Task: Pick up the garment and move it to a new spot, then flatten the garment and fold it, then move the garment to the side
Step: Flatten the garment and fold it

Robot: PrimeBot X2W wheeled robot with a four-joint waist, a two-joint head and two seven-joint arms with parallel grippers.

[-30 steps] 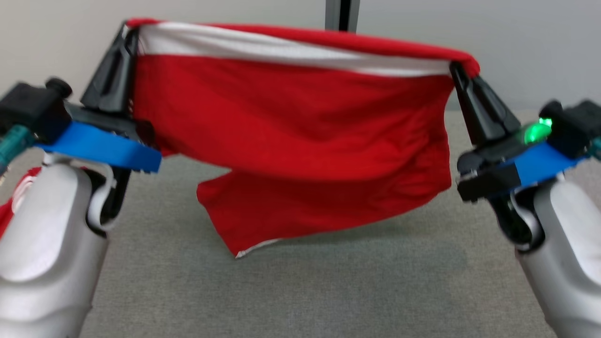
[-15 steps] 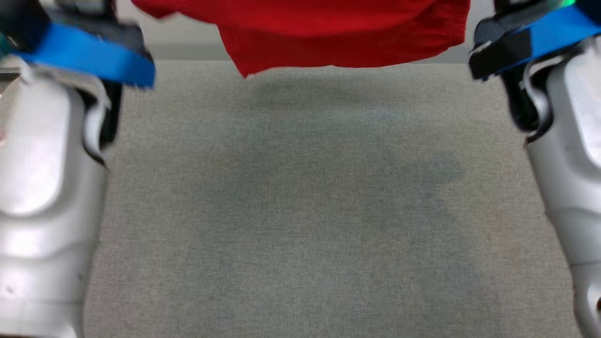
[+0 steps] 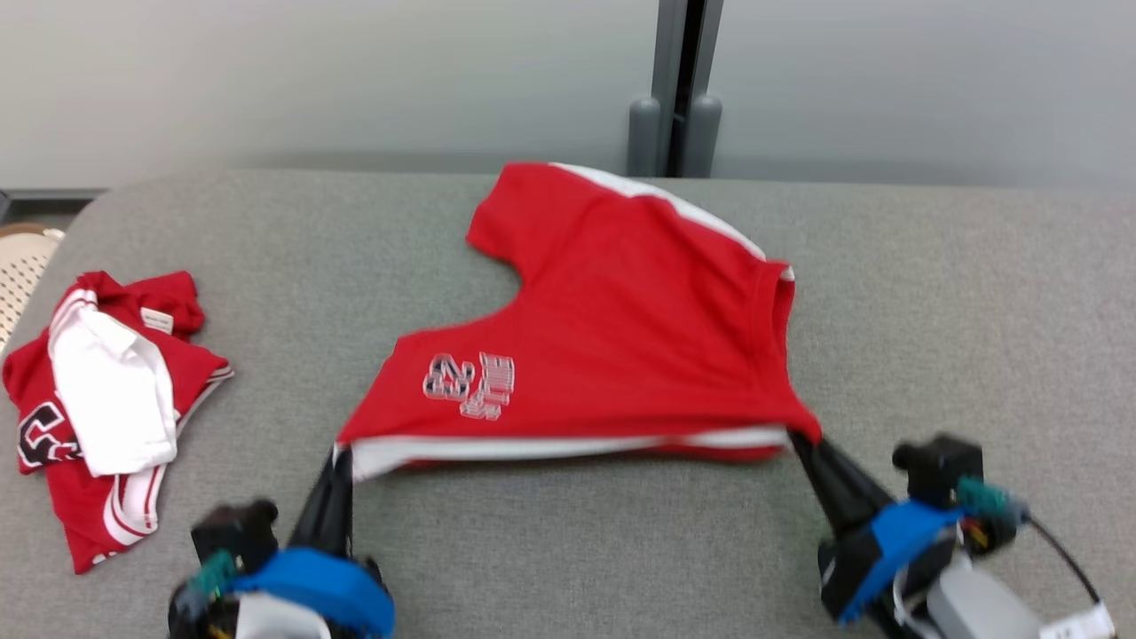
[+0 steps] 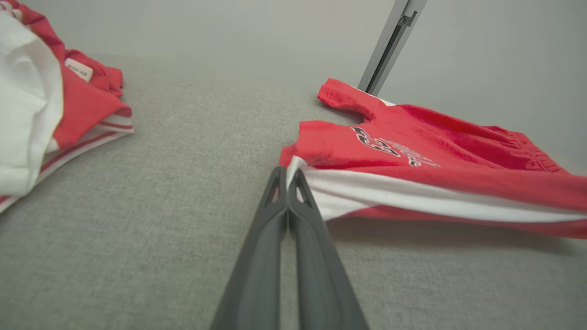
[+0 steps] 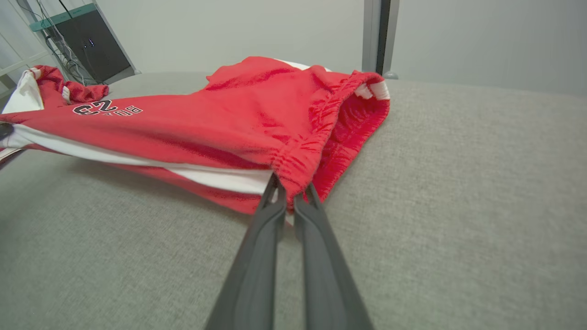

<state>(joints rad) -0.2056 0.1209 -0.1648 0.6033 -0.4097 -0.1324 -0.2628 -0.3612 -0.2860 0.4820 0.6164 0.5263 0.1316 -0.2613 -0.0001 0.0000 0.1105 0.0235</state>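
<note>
Garment [image 3: 612, 337] spread on table [image 3: 577, 550], near edge pinched at both corners

Most of the red garment lay flat across the middle of the grey table, with only its near, white-striped edge held just off the surface. The left gripper [image 3: 342, 461] was clenched on the near-left corner, and the right gripper [image 3: 801, 442] on the near-right corner by the elastic waistband. To flatten it well, I judged that both should draw the edge nearward evenly, keep it taut, lower it onto the table, then let go together. An uneven pull would likely leave the bunching at the right. A heap of red-and-white clothing [image 3: 98, 399] sat well apart at the left. 1 second before, the garment hung in the air, stretched between 2 raised grippers. The head camera had also shifted since.
</note>
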